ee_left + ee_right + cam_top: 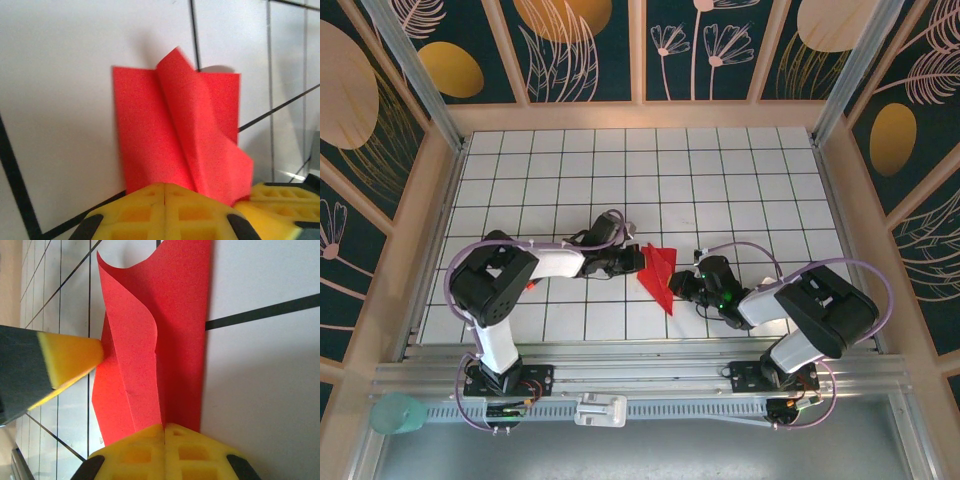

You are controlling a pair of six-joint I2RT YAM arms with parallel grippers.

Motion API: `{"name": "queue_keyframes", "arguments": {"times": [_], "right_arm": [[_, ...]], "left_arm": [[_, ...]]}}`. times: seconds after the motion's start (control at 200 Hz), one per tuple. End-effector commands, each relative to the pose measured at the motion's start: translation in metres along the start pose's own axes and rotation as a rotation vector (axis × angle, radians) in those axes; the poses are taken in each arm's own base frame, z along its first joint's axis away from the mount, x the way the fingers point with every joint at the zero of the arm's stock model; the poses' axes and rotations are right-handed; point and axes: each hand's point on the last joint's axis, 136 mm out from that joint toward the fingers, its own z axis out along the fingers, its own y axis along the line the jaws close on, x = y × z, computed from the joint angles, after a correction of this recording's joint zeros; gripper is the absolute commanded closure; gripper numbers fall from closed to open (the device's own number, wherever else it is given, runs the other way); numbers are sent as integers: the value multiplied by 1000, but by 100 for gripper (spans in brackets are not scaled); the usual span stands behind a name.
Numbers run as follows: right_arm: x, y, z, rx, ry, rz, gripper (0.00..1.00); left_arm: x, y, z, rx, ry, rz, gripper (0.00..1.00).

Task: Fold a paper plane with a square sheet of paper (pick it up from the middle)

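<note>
The folded red paper (660,272) stands half-open on the counter (720,180). The right claw (164,427), fully closed, pinches its right edge, and the closed left claw (164,186) presses against its opposite side.

Lab test cell: gridded table (720,170), aluminium frame (620,375)

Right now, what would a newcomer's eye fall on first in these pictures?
The folded sheet of bright red paper stands out at the middle of the white, black-lined grid tabletop, with one flap lifted. Both claws meet at it. The right claw is pinched shut on one edge, and the left claw, also shut, touches it from the opposite side.
</note>
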Motion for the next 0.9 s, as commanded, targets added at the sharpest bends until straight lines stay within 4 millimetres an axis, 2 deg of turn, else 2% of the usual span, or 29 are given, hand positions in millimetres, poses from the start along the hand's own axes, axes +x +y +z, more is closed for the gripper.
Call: {"name": "queue_keyframes", "arguments": {"times": [0.0,0.1,0.44,0.896], "right_arm": [[17,-34,-2,117,34,-2,100],[18,-35,-1,116,39,2,100],[18,-36,-1,120,40,2,100],[20,-36,1,110,49,-2,100]], "left_arm": [[-11,-32,-12,111,-40,26,93],[-10,-38,-9,140,-24,35,92],[-7,-35,12,143,31,23,97],[-3,-26,27,144,47,-3,93]]}}
